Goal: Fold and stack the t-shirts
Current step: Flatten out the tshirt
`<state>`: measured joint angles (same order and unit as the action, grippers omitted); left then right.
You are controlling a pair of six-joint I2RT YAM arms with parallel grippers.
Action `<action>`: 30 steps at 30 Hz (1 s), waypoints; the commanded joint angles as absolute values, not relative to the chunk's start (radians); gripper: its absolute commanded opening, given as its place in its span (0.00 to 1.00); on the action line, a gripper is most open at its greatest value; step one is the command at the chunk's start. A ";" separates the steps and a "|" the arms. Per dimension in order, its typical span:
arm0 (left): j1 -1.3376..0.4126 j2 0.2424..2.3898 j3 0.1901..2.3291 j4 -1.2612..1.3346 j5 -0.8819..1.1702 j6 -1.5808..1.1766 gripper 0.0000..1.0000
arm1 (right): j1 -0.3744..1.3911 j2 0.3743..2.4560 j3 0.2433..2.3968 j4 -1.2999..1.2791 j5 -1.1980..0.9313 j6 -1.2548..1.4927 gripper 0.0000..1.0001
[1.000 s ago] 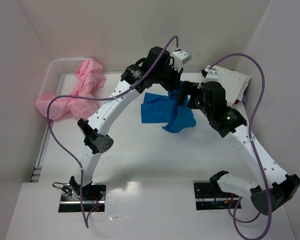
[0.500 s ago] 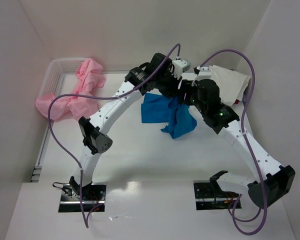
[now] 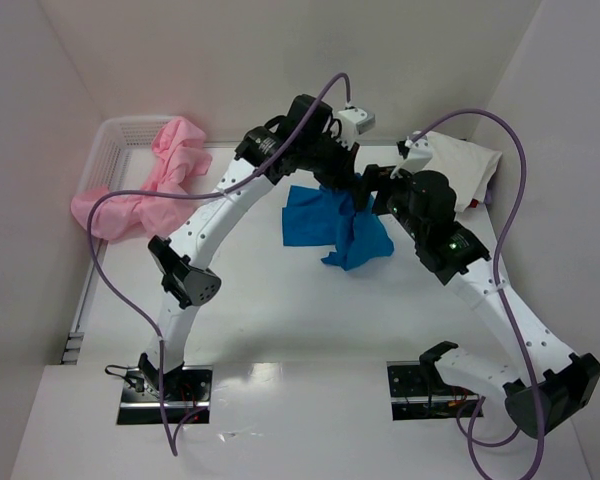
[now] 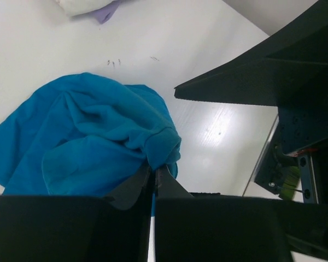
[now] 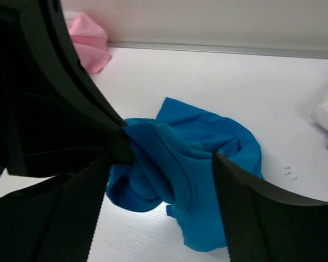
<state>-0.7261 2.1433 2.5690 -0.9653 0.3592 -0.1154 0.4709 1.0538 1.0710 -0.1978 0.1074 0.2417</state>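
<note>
The bright blue t-shirt (image 3: 320, 222) lies crumpled in the middle of the table, with one fold lifted. My left gripper (image 4: 153, 170) is shut on that raised fold (image 4: 163, 148); from above the left gripper (image 3: 346, 186) sits at the cloth's back right corner. My right gripper (image 5: 172, 158) stands open, its fingers on either side of the same hanging bunch of the blue t-shirt (image 5: 208, 142), not pinching it. Pink t-shirts (image 3: 170, 160) drape over the basket at the far left. A cream-white t-shirt (image 3: 462, 165) lies at the back right.
A white lattice basket (image 3: 115, 135) stands at the back left against the wall. Purple cables loop above both arms. Walls close in on the left, back and right. The two wrists are close together over the blue cloth.
My left wrist has shifted slightly with the fold still pinched. My right gripper has shifted a little beside it. The blue t-shirt on the table has hardly moved.
</note>
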 commanded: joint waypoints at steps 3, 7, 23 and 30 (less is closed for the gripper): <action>-0.738 2.071 2.668 -0.933 0.604 -0.183 0.00 | 0.474 1.034 1.037 -0.100 0.002 0.236 0.75; -0.738 2.071 2.683 -0.933 0.653 -0.193 0.00 | 0.474 1.034 1.015 -0.077 -0.009 0.236 0.78; -0.687 2.091 2.683 -0.933 0.641 -0.193 0.00 | 0.474 0.920 1.031 -0.257 -0.139 0.321 0.95; -0.657 2.109 2.683 -0.933 0.650 -0.193 0.00 | 0.474 0.848 1.051 -0.370 -0.091 0.364 0.97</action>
